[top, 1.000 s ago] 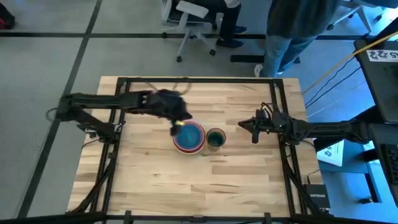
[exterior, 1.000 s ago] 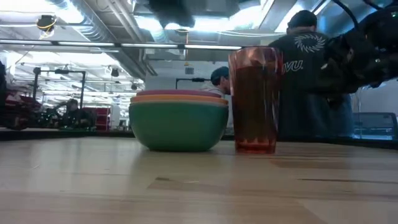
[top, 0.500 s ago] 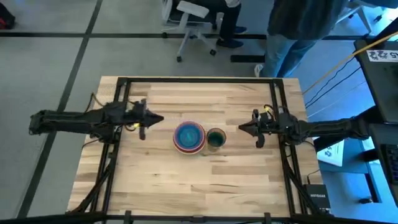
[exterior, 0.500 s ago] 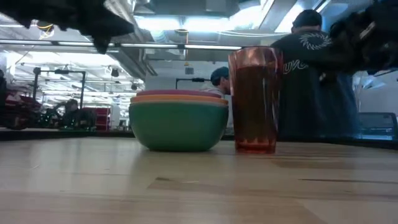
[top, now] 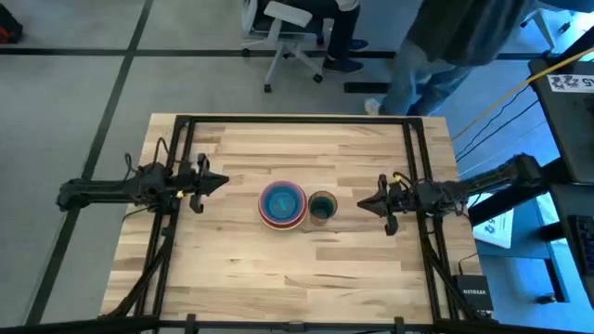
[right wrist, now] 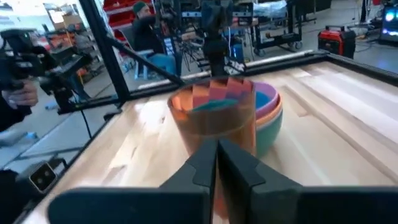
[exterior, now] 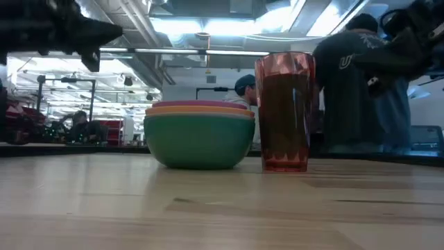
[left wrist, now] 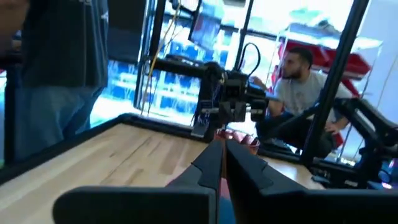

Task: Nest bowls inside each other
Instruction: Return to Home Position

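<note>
A stack of nested bowls (top: 282,204) stands mid-table: green (exterior: 200,142) outermost, orange and pink rims above it, blue (top: 281,200) innermost on top. Right beside it stands a reddish-brown cup-like bowl (exterior: 285,111) with a dark-teal one inside it (right wrist: 211,106). My left gripper (top: 219,182) hangs shut and holds nothing, left of the stack and above the table. My right gripper (top: 363,201) is shut too, holds nothing, and points at the cup from the right.
Black frame rails (top: 176,176) run along the table's left and right sides and far edge. People stand and sit beyond the far edge (top: 445,46). Bare wood lies in front of the bowls (top: 288,269).
My left gripper has drawn back from above the bowl stack toward the table's left edge. My right gripper has shifted a little toward the near edge. The stack and the cup have stayed where they were.
</note>
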Tool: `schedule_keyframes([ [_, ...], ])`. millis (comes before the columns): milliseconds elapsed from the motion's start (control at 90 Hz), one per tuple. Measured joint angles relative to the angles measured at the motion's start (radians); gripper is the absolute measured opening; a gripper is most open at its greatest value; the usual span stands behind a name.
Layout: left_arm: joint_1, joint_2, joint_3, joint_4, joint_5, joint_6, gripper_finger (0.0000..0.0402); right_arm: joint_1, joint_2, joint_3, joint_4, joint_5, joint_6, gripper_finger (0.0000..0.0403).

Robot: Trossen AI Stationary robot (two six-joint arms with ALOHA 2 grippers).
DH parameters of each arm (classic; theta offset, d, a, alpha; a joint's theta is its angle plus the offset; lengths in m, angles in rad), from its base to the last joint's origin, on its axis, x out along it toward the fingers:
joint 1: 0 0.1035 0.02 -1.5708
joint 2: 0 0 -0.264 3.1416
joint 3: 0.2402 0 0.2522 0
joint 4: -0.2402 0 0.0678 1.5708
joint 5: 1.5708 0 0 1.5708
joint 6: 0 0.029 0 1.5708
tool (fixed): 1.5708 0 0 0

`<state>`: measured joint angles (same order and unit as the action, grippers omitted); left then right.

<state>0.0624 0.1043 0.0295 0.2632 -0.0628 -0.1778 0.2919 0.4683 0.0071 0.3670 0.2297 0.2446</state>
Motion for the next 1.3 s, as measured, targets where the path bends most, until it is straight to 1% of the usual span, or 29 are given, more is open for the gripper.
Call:
schedule_keyframes([
  [56,0.000,-0.031,-0.019,0.009,-0.001,0.012,0.0000,0.012,-0.015,0.000,-0.009,0.013,-0.004,0.0001],
  [222,-0.006,-0.104,-0.020,-0.078,-0.002,0.029,0.0000,0.041,-0.068,0.000,-0.054,0.014,-0.013,0.0001],
  [567,-0.017,-0.101,-0.020,-0.095,0.000,0.029,0.0000,0.110,-0.198,0.000,-0.185,0.089,-0.012,0.0000],
  [622,-0.017,-0.101,-0.020,-0.095,0.000,0.029,0.0000,0.128,-0.220,0.000,-0.213,0.118,-0.010,0.0001],
  [733,-0.017,-0.101,-0.020,-0.095,0.000,0.027,0.0000,0.164,-0.278,0.000,-0.274,0.163,-0.013,0.0000],
  [833,-0.017,-0.101,-0.020,-0.094,0.000,0.022,0.0000,0.175,-0.351,0.000,-0.304,0.160,-0.059,0.0000],
  [967,-0.017,-0.100,-0.020,-0.072,0.000,0.025,0.0000,0.164,-0.462,0.000,-0.310,0.080,-0.180,0.0000],
  [1056,-0.017,-0.100,-0.020,-0.050,-0.001,0.035,0.0000,0.133,-0.464,0.000,-0.317,0.056,-0.223,0.0000],
  [1156,-0.017,-0.100,-0.020,-0.041,0.000,0.050,0.0000,0.063,-0.459,0.000,-0.312,0.052,-0.227,0.0000],
  [1300,-0.016,-0.100,-0.020,-0.045,0.000,0.050,0.0000,-0.067,-0.464,0.000,-0.326,-0.023,-0.227,0.0000],
])
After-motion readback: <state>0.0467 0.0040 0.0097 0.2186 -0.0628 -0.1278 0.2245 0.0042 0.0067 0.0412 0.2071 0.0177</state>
